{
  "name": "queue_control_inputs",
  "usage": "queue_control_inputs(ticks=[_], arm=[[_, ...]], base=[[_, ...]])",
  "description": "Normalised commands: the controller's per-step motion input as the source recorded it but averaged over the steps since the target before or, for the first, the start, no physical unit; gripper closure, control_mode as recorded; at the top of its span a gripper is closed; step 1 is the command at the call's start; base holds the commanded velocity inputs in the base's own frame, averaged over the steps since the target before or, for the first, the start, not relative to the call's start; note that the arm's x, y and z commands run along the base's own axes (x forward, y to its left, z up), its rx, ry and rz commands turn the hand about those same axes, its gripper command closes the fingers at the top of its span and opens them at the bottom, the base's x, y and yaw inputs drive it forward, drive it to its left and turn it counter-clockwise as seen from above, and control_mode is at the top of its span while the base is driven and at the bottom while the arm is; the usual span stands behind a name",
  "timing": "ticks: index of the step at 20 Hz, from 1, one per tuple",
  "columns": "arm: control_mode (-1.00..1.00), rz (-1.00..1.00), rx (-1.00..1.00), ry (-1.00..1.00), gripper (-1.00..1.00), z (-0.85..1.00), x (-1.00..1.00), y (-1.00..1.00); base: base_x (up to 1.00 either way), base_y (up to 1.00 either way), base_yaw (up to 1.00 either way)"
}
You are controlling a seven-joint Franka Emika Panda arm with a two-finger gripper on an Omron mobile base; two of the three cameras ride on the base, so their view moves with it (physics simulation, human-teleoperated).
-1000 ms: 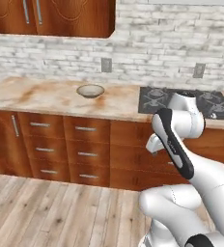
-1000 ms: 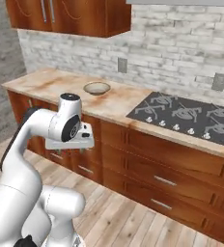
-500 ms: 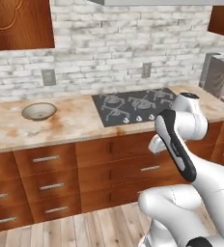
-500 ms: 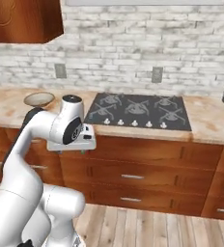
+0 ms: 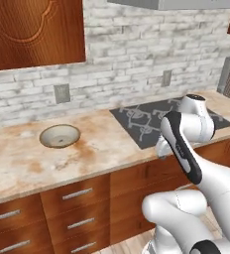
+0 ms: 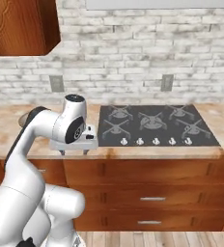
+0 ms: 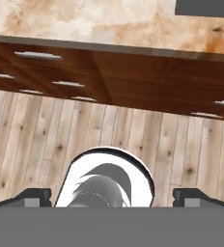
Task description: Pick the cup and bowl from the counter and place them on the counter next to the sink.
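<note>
While the gripper (image 6: 74, 152) hangs off the counter's (image 5: 102, 149) front edge, fingers spread wide and holding nothing, the bowl (image 5: 60, 135) sits well apart on the slab, away to the robot's left and further back toward the wall, left of the stovetop (image 5: 161, 119). It stands upright, mouth up; being round it has no long axis, so any approach angle should serve. I judge the reach must swing left. No cup or sink to place
</note>
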Motion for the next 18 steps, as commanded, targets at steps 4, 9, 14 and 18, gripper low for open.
queue_control_inputs(ticks=[4,9,14,18], arm=[[1.0,0.0,0.0,0.0,-1.0,0.0,0.0,0.0],[1.0,0.0,0.0,0.0,-1.0,0.0,0.0,0.0],[1.0,0.0,0.0,0.0,-1.0,0.0,0.0,0.0],[1.0,0.0,0.0,0.0,-1.0,0.0,0.0,0.0]], base=[[0.1,0.69,-0.23],[0.18,0.69,-0.13],[0.18,0.61,-0.08],[0.16,0.56,-0.08]])
